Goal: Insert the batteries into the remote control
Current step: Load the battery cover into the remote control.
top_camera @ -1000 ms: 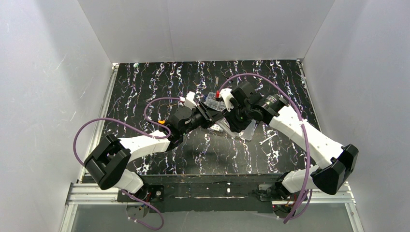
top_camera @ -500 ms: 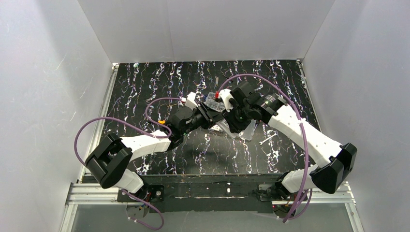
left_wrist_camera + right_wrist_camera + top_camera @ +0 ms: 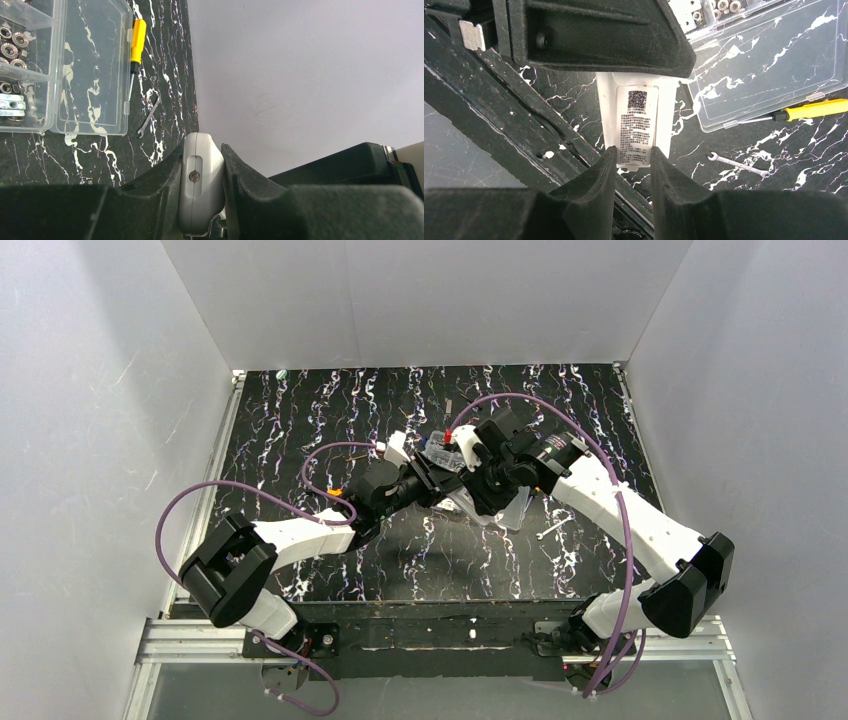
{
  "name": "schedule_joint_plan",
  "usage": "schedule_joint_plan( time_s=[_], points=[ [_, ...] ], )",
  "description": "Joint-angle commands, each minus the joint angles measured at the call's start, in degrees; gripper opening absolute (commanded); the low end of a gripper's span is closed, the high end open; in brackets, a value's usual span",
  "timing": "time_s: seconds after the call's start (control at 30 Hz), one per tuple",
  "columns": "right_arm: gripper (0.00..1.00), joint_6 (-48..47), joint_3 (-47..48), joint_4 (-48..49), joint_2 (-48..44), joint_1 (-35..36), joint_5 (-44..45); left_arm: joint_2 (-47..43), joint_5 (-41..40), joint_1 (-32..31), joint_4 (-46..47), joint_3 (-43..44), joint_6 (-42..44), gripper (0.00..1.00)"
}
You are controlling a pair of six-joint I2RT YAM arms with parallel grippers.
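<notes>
- The two arms meet nose to nose over the middle of the black marbled table (image 3: 300,420), and the remote control (image 3: 200,192) hangs in the air between them, off the surface.
- The left gripper (image 3: 202,150) is clamped on the remote control. Its two black fingers press the flat sides of the slim white body, and one rounded end pokes out past the tips.
- A small screw sits in a slot on the narrow edge that faces the left wrist camera.
- From the right wrist, the remote's back shows a printed label with a square code at its top.
- The right gripper (image 3: 634,152) has its jaws partly apart, one fingertip lying on either side of the label at the remote's near end. I cannot tell whether they pinch anything or only rest against that face.
- From above, the remote is mostly hidden by the two wrists.
- A clear plastic box (image 3: 92,70) lies open on the table nearby, with metal nuts (image 3: 10,47) in its compartments.
- Just beside the box's lid lies a yellow-handled screwdriver (image 3: 136,40), and a small wrench (image 3: 149,117) sits a little farther out.
</notes>
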Motion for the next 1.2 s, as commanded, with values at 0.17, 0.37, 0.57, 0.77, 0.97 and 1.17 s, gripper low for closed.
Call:
schedule_joint_plan(
  time_s=[0.17, 0.37, 0.57, 0.77, 0.97, 1.17],
  points=[
    [0.4, -0.7, 2.1, 1.8, 0.1, 0.2, -2.3, -1.2, 0.6, -0.4, 6.2, 2.5, -0.7, 0.0],
    [0.5, -0.6, 1.8, 2.0, 0.0, 0.2, -2.0, -1.0, 0.6, -0.3, 6.2, 2.6, -0.8, 0.0],
    [0.55, -0.5, 2.0, 2.1, -0.5, 0.2, -0.8, -1.0, 0.5, -0.3, 6.3, 2.4, -0.8, 0.0],
    [0.65, -0.4, 3.2, 2.6, -1.4, 0.2, 1.4, -1.1, 0.4, -0.4, 6.2, 2.3, -0.8, 0.0],
    [0.71, 0.0, 3.6, 3.5, -2.7, 0.2, 2.3, -1.0, 0.6, -0.3, 6.3, 2.2, -0.9, 0.0],
    [0.76, 1.9, 4.2, 4.4, -4.4, -0.1, 2.6, -0.9, 0.6, -0.4, 6.4, 2.2, -0.9, 0.0]
  ],
)
